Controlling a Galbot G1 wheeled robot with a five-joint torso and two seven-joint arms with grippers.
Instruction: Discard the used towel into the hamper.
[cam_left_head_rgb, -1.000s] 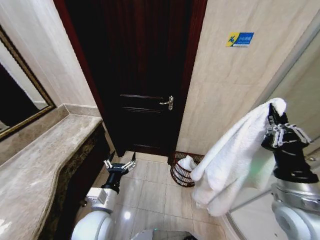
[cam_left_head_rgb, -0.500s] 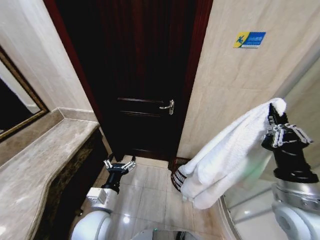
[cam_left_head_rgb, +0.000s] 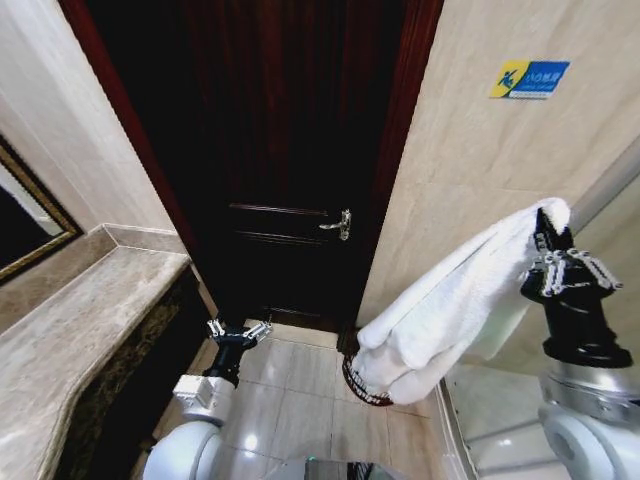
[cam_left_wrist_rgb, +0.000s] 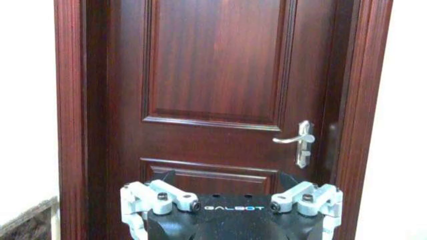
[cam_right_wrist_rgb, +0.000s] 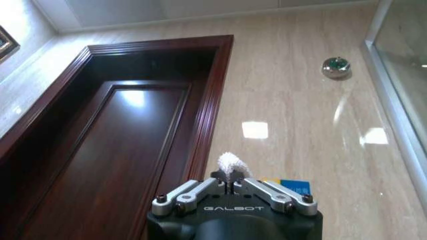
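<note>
Towel (cam_left_head_rgb: 450, 310) hangs pinched in your right pincer (cam_left_head_rgb: 549, 247), carry step; next, lower it over the hamper (cam_left_head_rgb: 362, 385) far below while your left pincer (cam_left_head_rgb: 238, 333) idles wide.

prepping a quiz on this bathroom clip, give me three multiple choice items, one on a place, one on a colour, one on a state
1. Where is the hamper?
A. on the counter
B. on the floor by the door, partly behind the hanging towel
C. in the mirror

2. What colour is the towel?
A. white
B. blue
C. red

3. How is the right gripper?
A. open and empty
B. shut on the towel
C. resting on the floor

Answers:
1 B, its dark rim shows low beside the door.
2 A, the cloth is plainly white.
3 B, the right wrist view shows the fingers closed on a white tuft.
</note>
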